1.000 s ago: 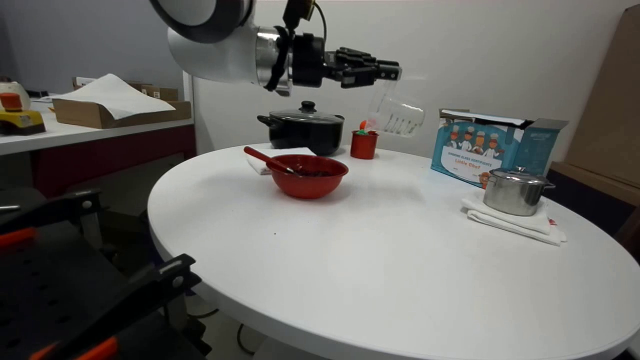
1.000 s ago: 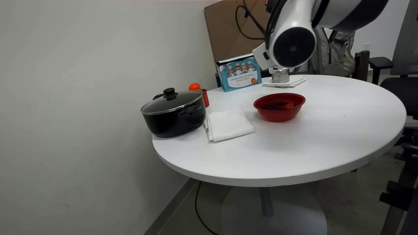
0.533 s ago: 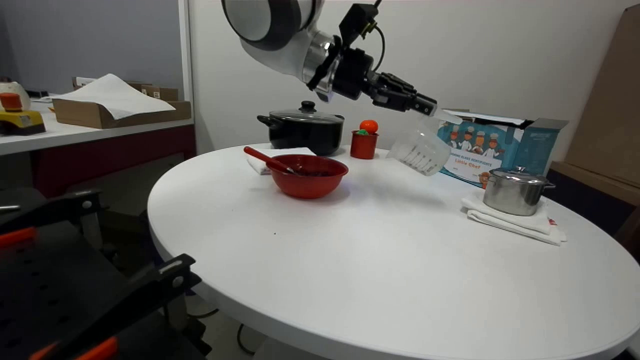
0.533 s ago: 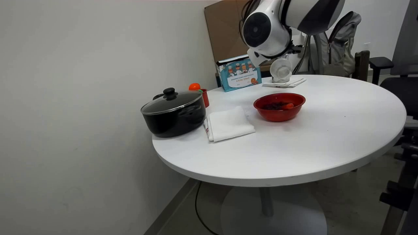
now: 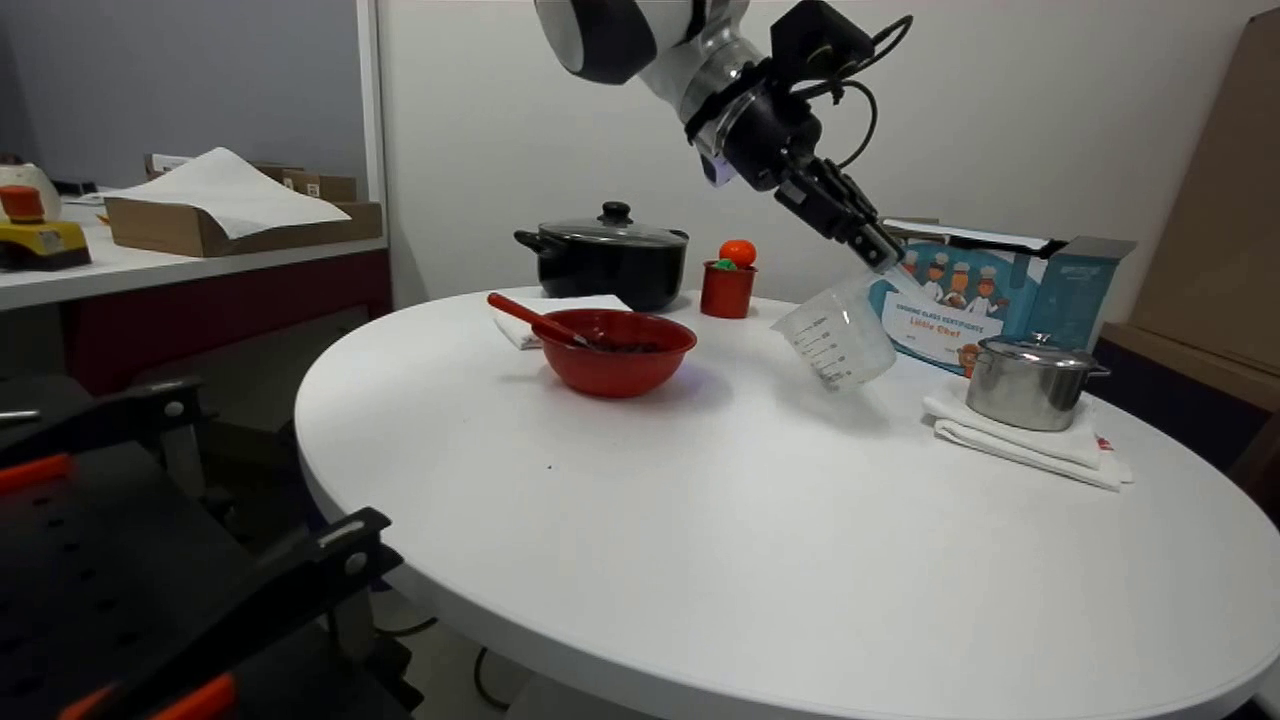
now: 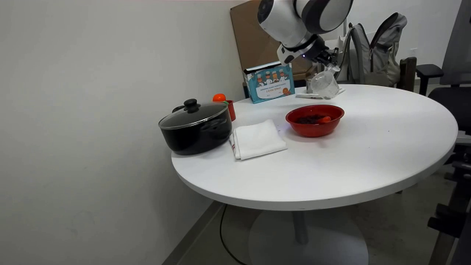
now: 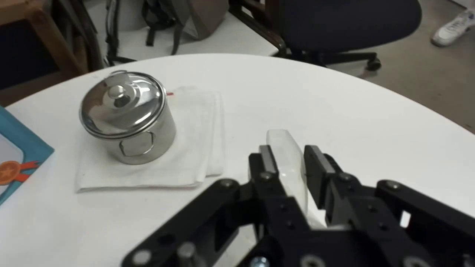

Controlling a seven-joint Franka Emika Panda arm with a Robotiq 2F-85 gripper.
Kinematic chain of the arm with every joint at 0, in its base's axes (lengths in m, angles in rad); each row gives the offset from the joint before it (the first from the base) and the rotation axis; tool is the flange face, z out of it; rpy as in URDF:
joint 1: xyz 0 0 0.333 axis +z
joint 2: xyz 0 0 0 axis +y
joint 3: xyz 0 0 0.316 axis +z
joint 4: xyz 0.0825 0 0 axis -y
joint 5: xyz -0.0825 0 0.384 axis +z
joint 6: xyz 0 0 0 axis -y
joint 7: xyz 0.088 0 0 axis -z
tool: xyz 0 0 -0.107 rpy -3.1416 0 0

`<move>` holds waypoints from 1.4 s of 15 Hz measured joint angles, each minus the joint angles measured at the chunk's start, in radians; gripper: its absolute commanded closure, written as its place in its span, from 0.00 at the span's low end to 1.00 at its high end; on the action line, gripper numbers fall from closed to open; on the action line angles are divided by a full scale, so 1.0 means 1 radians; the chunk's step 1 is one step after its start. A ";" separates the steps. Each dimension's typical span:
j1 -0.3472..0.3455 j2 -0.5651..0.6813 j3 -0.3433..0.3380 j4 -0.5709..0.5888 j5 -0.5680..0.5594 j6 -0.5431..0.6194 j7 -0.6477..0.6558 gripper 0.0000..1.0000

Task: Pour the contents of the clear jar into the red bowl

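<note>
The clear jar (image 5: 838,335) is a see-through measuring cup with printed marks and a handle. It hangs tilted just above the table, mouth toward the upper left in an exterior view; in an exterior view (image 6: 325,85) a few dark specks show on its wall. My gripper (image 5: 880,250) is shut on its handle (image 7: 289,159), which lies between the two fingers in the wrist view; the cup body is mostly hidden there. The red bowl (image 5: 612,375) stands on the table left of the jar, with dark contents and a red-handled utensil (image 5: 535,318) in it.
A shiny metal pot (image 5: 1030,388) stands on a folded white cloth (image 5: 1040,455) near the blue box (image 5: 945,290). A black lidded pot (image 5: 610,265) and a small red canister (image 5: 727,292) stand at the back. Another white cloth (image 6: 259,141) lies near the bowl.
My gripper has moved right and down in an exterior view, away from the bowl, carrying the jar lower toward the table. The arm now points more steeply downward. The bowl has not moved.
</note>
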State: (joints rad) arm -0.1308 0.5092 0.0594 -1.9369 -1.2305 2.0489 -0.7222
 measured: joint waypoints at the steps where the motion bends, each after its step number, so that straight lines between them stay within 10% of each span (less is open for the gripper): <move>1: -0.008 0.000 0.000 0.026 0.077 -0.004 -0.061 0.86; 12: -0.067 0.023 -0.037 0.137 0.779 -0.045 -0.281 0.87; 21: -0.134 0.044 -0.066 0.165 1.059 0.191 -0.255 0.87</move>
State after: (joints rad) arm -0.2653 0.5530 -0.0068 -1.7715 -0.1715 2.2403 -0.9773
